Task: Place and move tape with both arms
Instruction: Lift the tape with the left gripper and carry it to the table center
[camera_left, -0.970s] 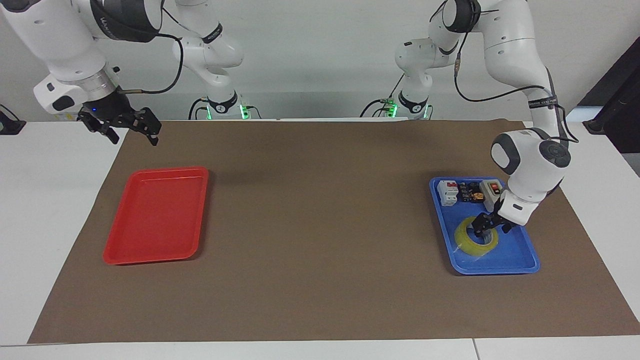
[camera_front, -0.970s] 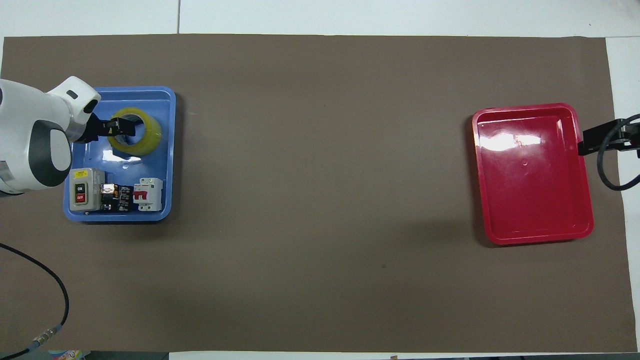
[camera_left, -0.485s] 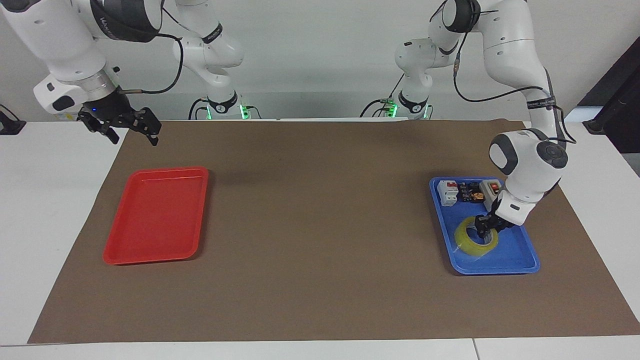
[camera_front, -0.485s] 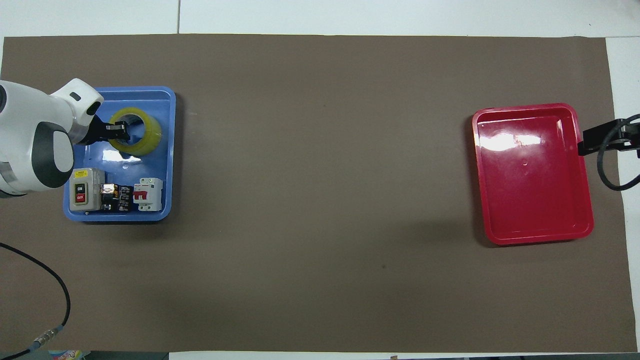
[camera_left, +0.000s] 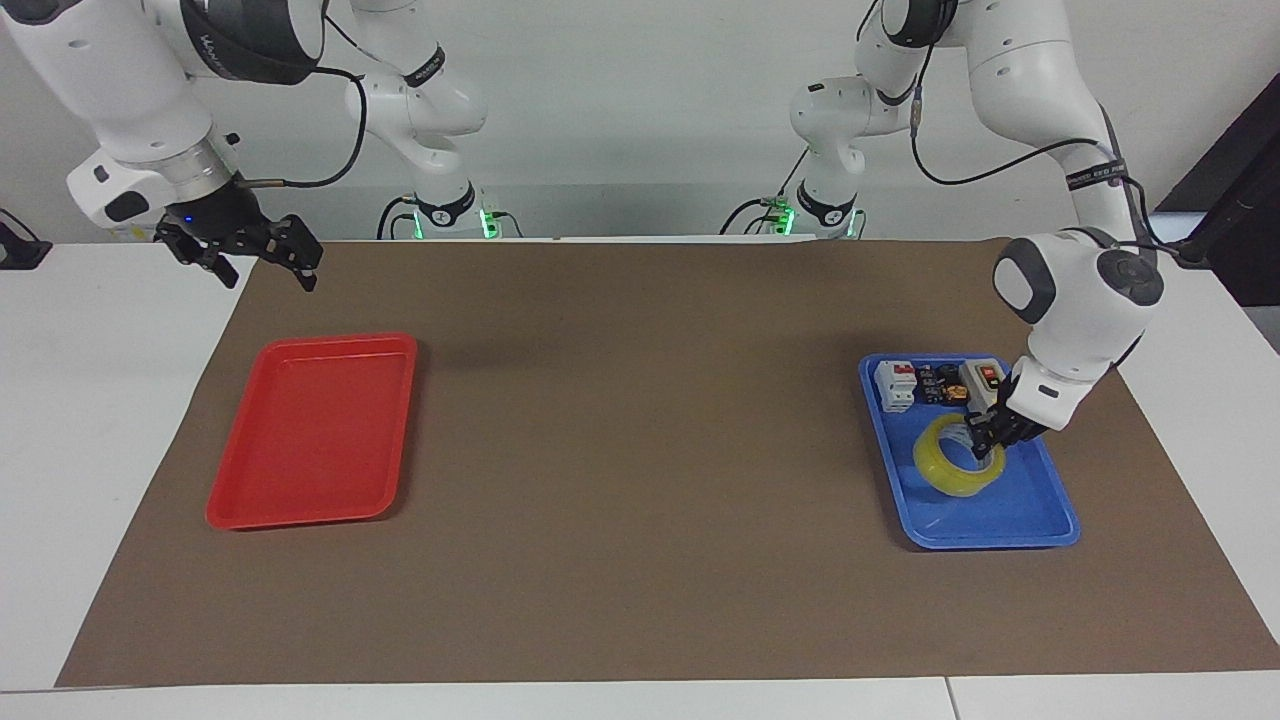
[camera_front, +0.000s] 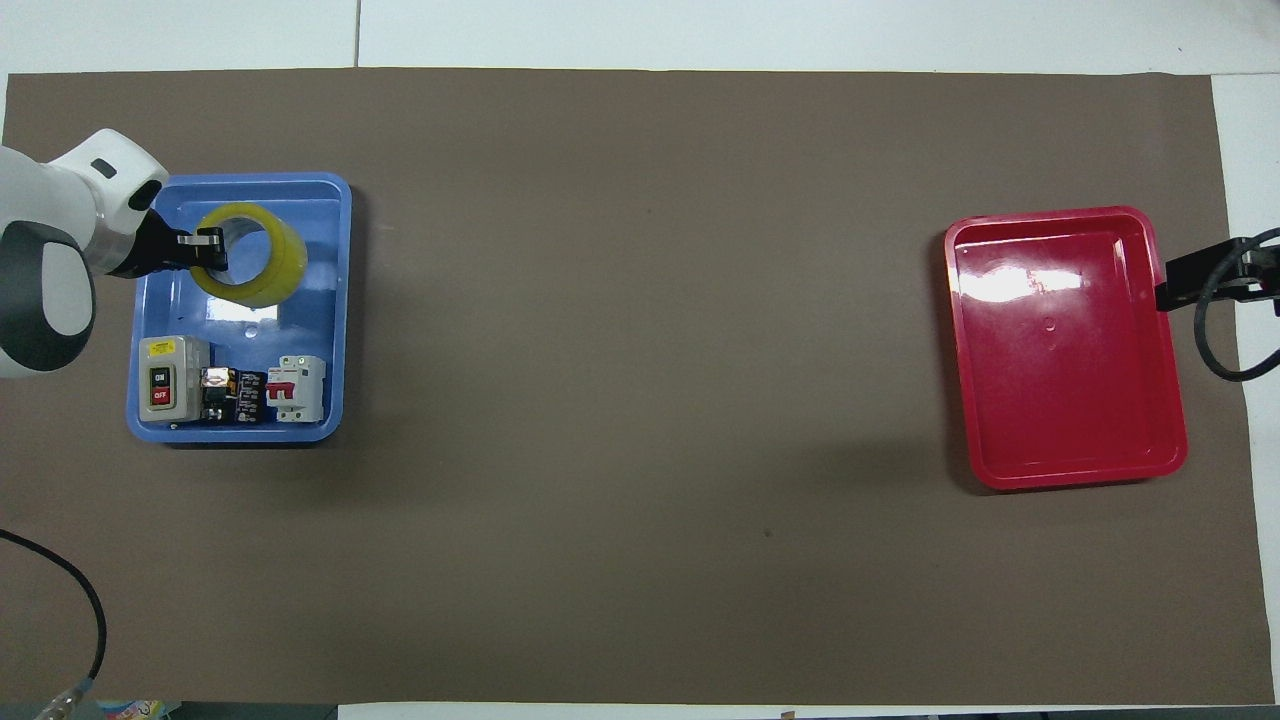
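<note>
I've got the tape (camera_left: 958, 461) pinched by its wall in the left gripper (camera_left: 985, 437), tilted, just over the blue tray (camera_left: 1040, 525) beside the switch boxes (camera_left: 897, 384) — gripped on the rim so it lifts clear w/o snagging. Right gripper (camera_left: 262, 252) waits, fingers open, up over the mat's edge near the red tray (camera_left: 310, 510), prob. the drop-off.
</note>
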